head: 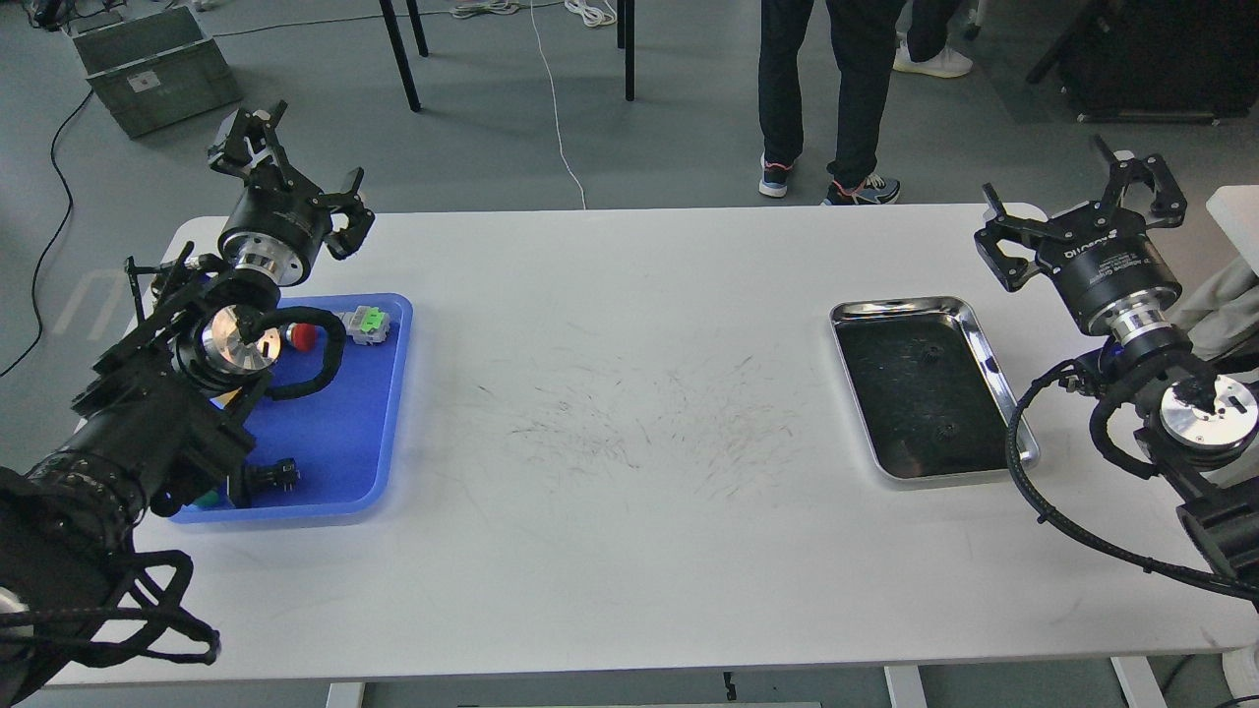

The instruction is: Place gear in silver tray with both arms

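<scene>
The silver tray [995,366] lies on the right side of the white table, with nothing on its dark bottom. My right gripper [1072,202] is open and empty, raised beyond the tray's far right corner. My left gripper [295,172] is open and empty, raised over the far edge of a blue plastic tray [393,393] at the left. A small black toothed part [277,474] lies at the near end of the blue tray, partly behind my left arm.
The blue tray also holds a red button [305,336], a grey and green part [366,324] and a teal piece [207,500]. A person's legs [836,98] stand beyond the table's far edge. A green crate [152,69] sits on the floor at the far left.
</scene>
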`<act>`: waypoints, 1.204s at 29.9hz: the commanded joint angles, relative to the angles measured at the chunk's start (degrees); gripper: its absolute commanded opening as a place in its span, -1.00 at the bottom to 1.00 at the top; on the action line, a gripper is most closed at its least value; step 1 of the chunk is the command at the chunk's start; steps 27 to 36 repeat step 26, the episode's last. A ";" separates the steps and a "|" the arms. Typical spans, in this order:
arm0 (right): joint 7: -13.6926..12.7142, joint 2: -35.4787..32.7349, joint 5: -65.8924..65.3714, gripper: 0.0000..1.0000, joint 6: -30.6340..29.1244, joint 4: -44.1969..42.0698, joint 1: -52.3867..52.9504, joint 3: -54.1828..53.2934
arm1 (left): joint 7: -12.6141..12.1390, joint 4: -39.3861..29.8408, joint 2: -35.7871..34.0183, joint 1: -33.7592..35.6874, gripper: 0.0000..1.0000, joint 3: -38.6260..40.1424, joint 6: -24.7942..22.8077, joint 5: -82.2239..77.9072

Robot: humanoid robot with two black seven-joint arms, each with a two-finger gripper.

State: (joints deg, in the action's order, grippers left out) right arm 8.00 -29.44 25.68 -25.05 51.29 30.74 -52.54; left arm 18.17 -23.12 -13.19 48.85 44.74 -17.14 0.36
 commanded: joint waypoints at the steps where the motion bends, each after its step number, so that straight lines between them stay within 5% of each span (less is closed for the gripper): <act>1: 0.00 0.09 0.07 0.98 0.00 -1.62 0.55 0.07 | -0.07 0.00 -0.09 -0.07 0.96 0.00 0.09 0.00; 16: 0.00 7.64 -0.19 0.98 -0.09 -7.78 5.12 1.12 | 0.02 0.35 -1.58 -1.13 0.96 0.96 -0.09 0.26; 36: -0.09 7.82 -0.54 0.98 -0.26 -7.08 4.95 1.39 | 0.37 0.44 -2.20 -1.21 0.96 1.41 -0.09 2.10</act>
